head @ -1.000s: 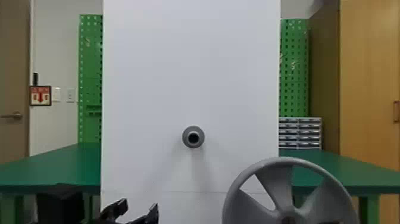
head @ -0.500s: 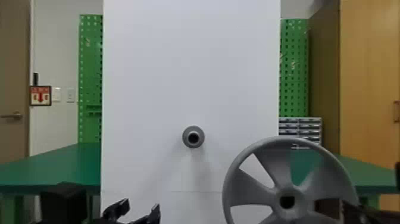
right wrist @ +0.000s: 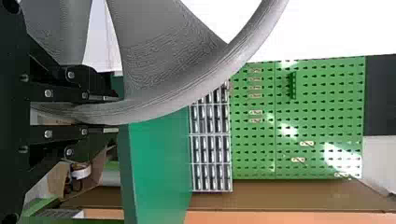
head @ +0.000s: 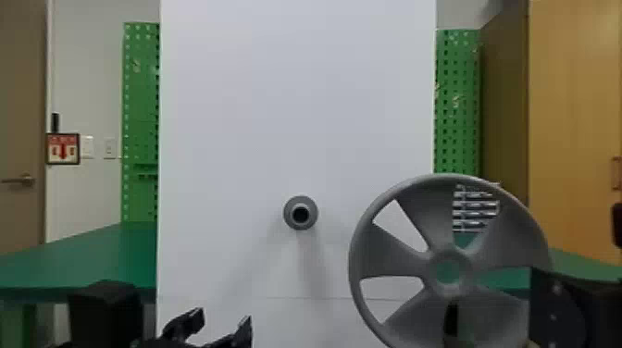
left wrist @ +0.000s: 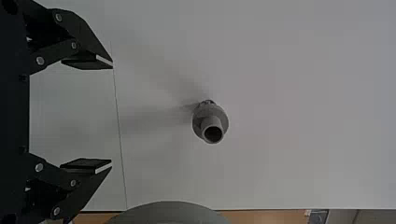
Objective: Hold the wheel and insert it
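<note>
Grey, ridged wheel rim [right wrist: 210, 77] sits pinched in the right pincer [head: 555, 303], left pincer [head: 224, 315] spread wide.

Green tbl [head: 78, 259] stood in bkgd; gray multi-drawer unit [right wrist: 210, 149] sat on top, R side.

The near right wheel [head: 393, 254] is showing grey (fine lines are striping its rim), the panel [head: 277, 115] is looking whitish, and the far right pegboard [head: 456, 102] is wearing green, dotted dark.
</note>
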`<state>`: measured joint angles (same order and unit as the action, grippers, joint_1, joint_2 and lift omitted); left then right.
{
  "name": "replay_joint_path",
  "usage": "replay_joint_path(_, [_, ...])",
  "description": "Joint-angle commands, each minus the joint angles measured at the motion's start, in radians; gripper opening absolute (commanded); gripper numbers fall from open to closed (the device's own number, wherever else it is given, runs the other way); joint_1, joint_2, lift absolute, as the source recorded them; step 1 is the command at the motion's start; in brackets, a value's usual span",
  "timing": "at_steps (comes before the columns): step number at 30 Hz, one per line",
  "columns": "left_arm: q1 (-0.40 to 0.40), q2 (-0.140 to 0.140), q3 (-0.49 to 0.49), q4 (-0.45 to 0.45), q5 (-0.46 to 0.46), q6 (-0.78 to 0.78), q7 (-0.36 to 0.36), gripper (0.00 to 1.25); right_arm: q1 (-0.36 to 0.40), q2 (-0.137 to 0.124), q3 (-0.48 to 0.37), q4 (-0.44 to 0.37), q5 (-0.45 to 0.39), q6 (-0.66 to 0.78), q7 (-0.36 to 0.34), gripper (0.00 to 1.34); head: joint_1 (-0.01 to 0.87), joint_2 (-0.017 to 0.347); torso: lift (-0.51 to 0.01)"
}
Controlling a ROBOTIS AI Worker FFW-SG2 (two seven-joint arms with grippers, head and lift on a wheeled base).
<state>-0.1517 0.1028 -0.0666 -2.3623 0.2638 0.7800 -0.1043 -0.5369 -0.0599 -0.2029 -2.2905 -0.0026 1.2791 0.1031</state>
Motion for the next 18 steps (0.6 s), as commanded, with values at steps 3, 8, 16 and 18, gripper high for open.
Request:
replay_joint_path(3, [-0.006, 0.0, -0.004, 0.0, -0.002, 0.01, 0.0, 0.75, -0.074, -0.008, 0.025, 0.006, 0.019, 0.048, 0.0, 0.14, 0.0, 0.037, -0.486])
replay_joint_path(8, [-0.008, 0.0, -0.007, 0.0, 0.0, 0.015, 0.003, 0.75, -0.113, -0.011, 0.039, 0.013, 0.021, 0.062, 0.0, 0.14, 0.0, 0.037, -0.486])
replay_joint_path(16, [-0.011, 0.002, -0.01, 0.0, 0.002, 0.025, 0.005, 0.75, -0.156, -0.009, 0.056, 0.026, 0.033, 0.069, 0.0, 0.14, 0.0, 0.037, -0.486])
replay_joint_path(18, [-0.012, 0.002, -0.012, 0.0, 0.002, 0.025, 0.006, 0.75, -0.164, -0.011, 0.06, 0.028, 0.033, 0.069, 0.0, 0.14, 0.0, 0.037, -0.486])
